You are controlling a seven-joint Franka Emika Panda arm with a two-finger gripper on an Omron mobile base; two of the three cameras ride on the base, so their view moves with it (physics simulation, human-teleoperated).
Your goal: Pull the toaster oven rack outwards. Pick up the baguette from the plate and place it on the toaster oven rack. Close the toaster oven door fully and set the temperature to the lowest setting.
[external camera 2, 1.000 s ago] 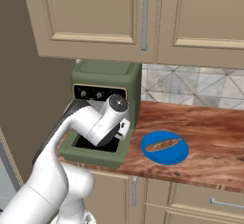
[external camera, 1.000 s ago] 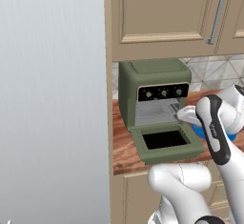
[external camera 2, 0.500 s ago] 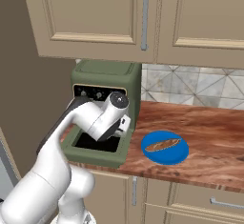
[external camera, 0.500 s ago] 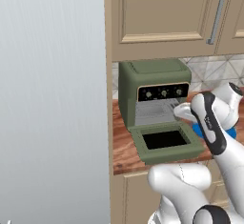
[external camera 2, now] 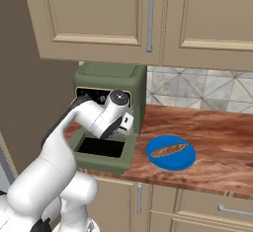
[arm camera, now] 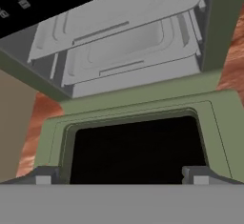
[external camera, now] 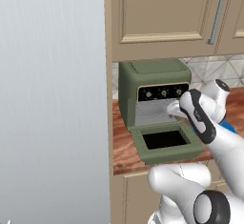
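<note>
Hovering pincer (arm camera: 121, 173), jaws wide and empty, over dropped-open toaster oven door (arm camera: 138, 144). Toaster oven rack (arm camera: 128, 46) still inside cavity. Baguette (external camera 2: 169, 150) on plate (external camera 2: 173, 163), near counter front edge. Risk: fingers hitting door frame or missing rack lip.

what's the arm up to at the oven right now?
The toaster oven door is folded down flat and the hand hangs open above it, facing the cavity of the toaster oven. The toaster oven rack sits inside, not yet pulled out. The baguette lies on the plate on the counter to the oven's right, untouched.
</note>
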